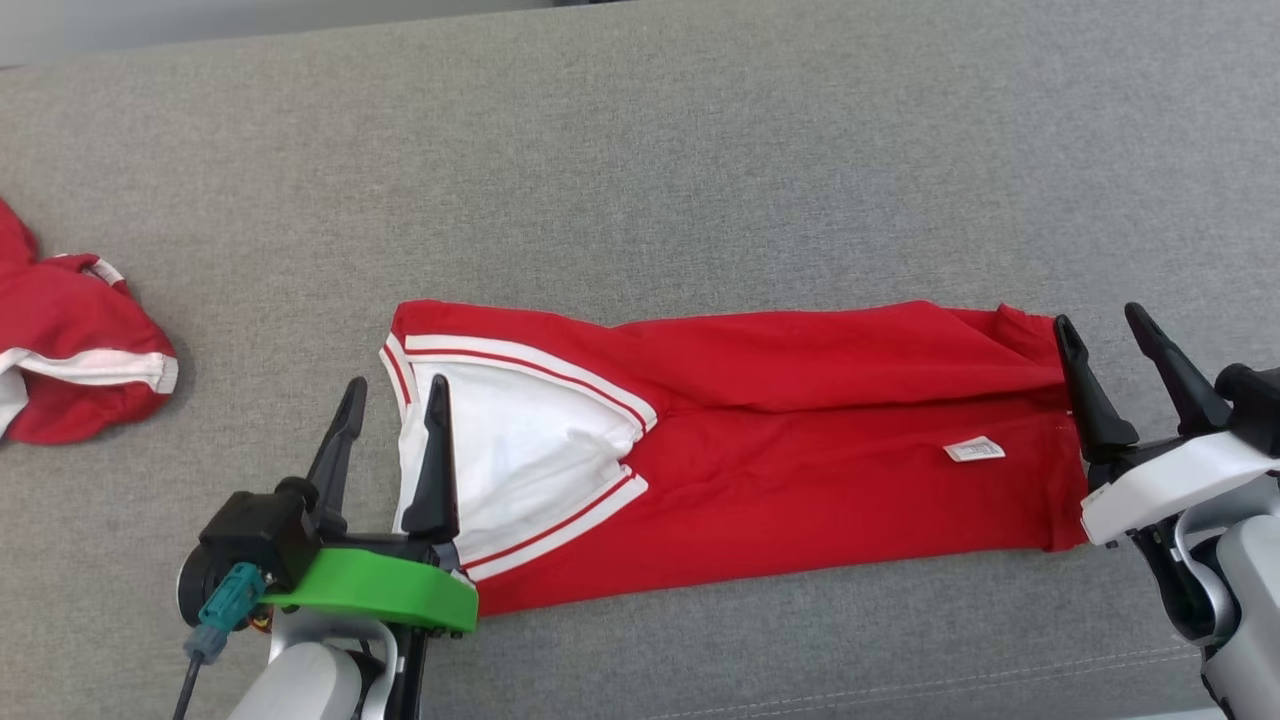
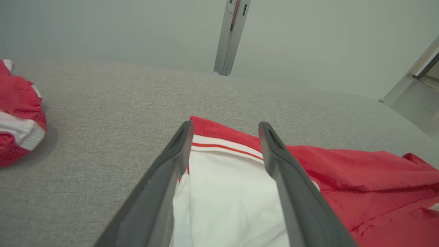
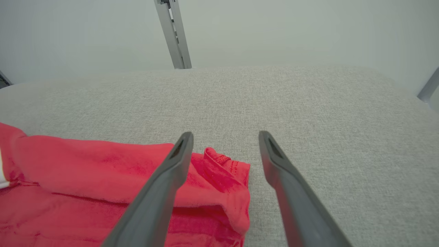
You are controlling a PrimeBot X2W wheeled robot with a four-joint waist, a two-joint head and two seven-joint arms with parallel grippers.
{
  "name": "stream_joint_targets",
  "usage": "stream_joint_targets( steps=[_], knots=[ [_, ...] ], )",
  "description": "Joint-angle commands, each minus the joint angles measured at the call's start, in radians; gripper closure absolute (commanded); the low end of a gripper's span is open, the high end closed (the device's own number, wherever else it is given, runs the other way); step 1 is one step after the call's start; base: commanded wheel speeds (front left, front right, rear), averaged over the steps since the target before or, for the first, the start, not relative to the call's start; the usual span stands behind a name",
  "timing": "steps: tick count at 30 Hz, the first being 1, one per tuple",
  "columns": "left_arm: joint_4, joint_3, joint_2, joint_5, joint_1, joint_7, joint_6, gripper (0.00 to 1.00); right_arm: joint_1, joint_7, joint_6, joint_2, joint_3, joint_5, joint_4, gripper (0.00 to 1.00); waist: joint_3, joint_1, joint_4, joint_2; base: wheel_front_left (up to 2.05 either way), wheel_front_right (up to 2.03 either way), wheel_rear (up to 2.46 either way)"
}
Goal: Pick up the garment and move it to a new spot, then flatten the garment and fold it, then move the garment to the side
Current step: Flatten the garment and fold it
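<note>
2 red garments: folded garment (image 1: pixel 740 440) spanning the gap between both sets of jaws, crumpled garment (image 1: pixel 75 350) well out beyond the left jaws. 1 white label (image 1: pixel 973 451) near the right jaws. 2 grippers: left gripper (image 1: pixel 398 380), right gripper (image 1: pixel 1098 314), 2 fingers each.

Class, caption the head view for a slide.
Open left gripper and right gripper at opposite ends of the long red garment.

L gripper (image 2: pixel 225 124) spread wide over a red cloth garment (image 2: pixel 360 178) w/ white panel, on a grey woven fabric surface (image 2: pixel 113 113).
Dark fingers apart, framing the white panel; 2nd bunched red-and-white garment (image 2: pixel 17 106) well apart at left edge; grey metal post (image 2: pixel 231 34) behind.
</note>
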Motion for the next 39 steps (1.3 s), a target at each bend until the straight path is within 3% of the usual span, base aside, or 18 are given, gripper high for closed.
stream_joint_targets(
  steps=[1, 6, 14, 24, 25, 26, 27, 33, 39],
  knots=[
    [-0.006, 0.026, -0.015, 0.032, 0.016, -0.004, -0.009, 0.00, 0.016, -0.003, -0.002, -0.005, -0.010, -0.006, -0.020, 0.00, -0.021, 0.0001, -0.004, 0.0000, 0.00, 0.00, 0.00],
    [-0.027, 0.135, -0.080, 0.148, 0.046, -0.004, -0.043, 0.00, 0.004, -0.003, -0.002, -0.007, -0.027, 0.000, -0.033, 0.00, -0.037, 0.0001, -0.006, 0.0000, 0.00, 0.00, 0.00],
    [-0.020, 0.286, -0.183, 0.348, 0.075, -0.004, -0.111, 0.00, -0.069, 0.000, -0.002, 0.019, 0.012, 0.027, 0.189, 0.00, -0.026, 0.0001, 0.028, 0.0000, 0.00, 0.00, 0.00],
    [0.005, 0.402, -0.246, 0.444, 0.112, -0.004, -0.174, 0.00, -0.096, 0.011, -0.002, 0.075, 0.101, 0.119, 0.373, 0.00, -0.013, 0.0001, 0.032, 0.0000, 0.00, 0.00, 0.00],
    [0.007, 0.409, -0.249, 0.451, 0.112, -0.004, -0.177, 0.00, -0.098, 0.011, -0.002, 0.080, 0.110, 0.131, 0.383, 0.19, -0.013, 0.0001, 0.032, 0.0000, 0.00, 0.00, 0.00],
    [0.010, 0.418, -0.254, 0.457, 0.113, -0.004, -0.184, 0.00, -0.100, 0.012, -0.002, 0.087, 0.122, 0.147, 0.393, 0.77, -0.013, 0.0001, 0.031, 0.0000, 0.00, 0.00, 0.00],
    [0.011, 0.424, -0.257, 0.460, 0.113, -0.004, -0.188, 0.00, -0.101, 0.012, -0.002, 0.091, 0.130, 0.158, 0.397, 1.00, -0.013, 0.0001, 0.031, 0.0000, 0.00, 0.00, 0.00],
    [0.022, 0.457, -0.272, 0.483, 0.118, -0.004, -0.209, 0.00, -0.130, 0.002, -0.003, 0.063, 0.147, 0.206, 0.414, 1.00, -0.027, 0.0001, 0.019, 0.0000, 0.00, 0.00, 0.00],
    [0.032, 0.482, -0.278, 0.495, 0.129, -0.004, -0.226, 0.00, -0.143, -0.003, -0.002, -0.012, 0.099, 0.232, 0.437, 1.00, -0.059, 0.0001, 0.008, 0.0000, 0.00, 0.00, 0.00]
  ],
)
